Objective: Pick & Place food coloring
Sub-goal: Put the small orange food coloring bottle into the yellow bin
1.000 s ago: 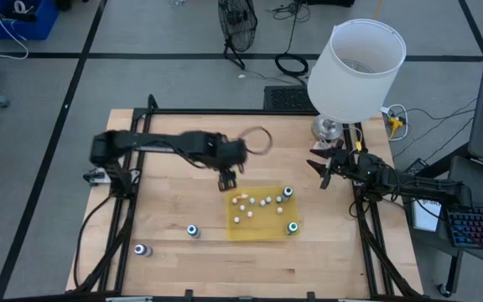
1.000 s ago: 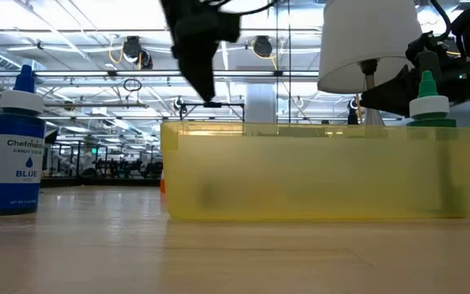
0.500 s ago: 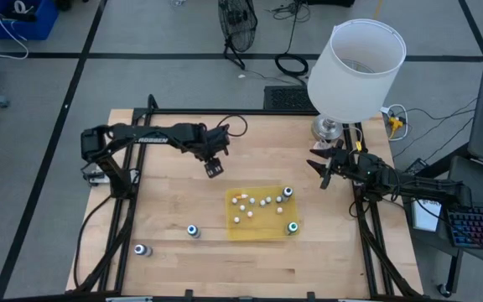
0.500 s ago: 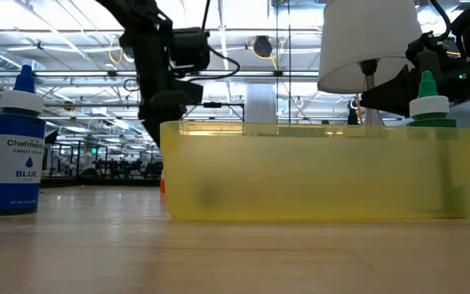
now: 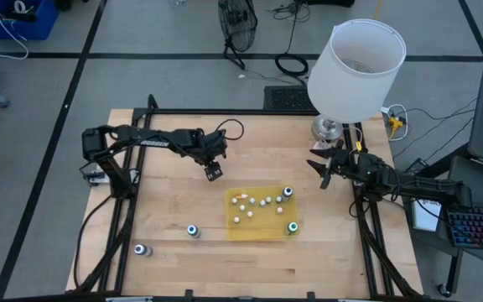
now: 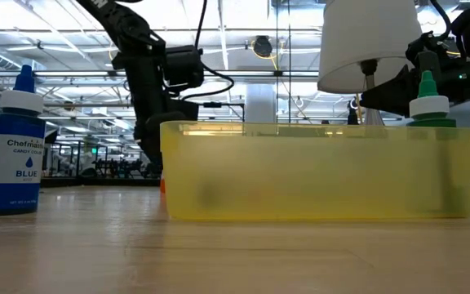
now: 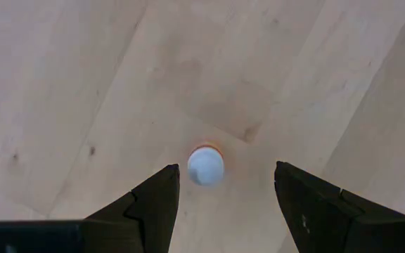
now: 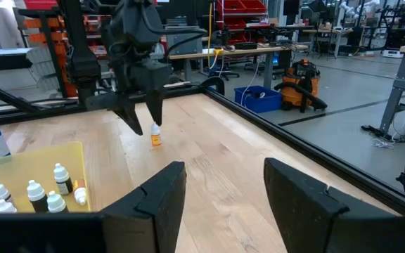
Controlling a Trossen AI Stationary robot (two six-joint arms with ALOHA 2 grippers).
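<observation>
**Left gripper poised over a lone orange bottle**

Small orange bottle [image 7: 206,166] with a whitish cap, upright on the bare bench [image 5: 166,201], well apart from the yellow tray [image 5: 262,231]. Seen from above in the left wrist view, sitting between the two dark fingers; in the right wrist view [image 8: 155,135] standing just below the fingertips, not touched.

Left gripper [image 5: 213,172] hanging directly above it, fingers spread wide, nothing held. Probable step in hand: descent for the grasp. Best done by keeping the cap centred between the fingers, lowering straight down until the pads flank the body rather than the narrow cap, then closing gently. Bottle likely light and easy to tip, so any sideways drift or a one-sided first touch could knock it over. Slightly nearer one finger than the other in the wrist view, so a small correction before closing seems wise.

Several whitish dropper bottles [image 5: 262,201] and two dark ones with teal-white tops [image 5: 293,226] already in the tray. Two more dark bottles [image 5: 193,230] left on the bench nearer the front edge.

Right gripper [image 5: 324,172] parked at the bench's right side near the lamp [image 5: 355,71], fingers spread, empty.
</observation>
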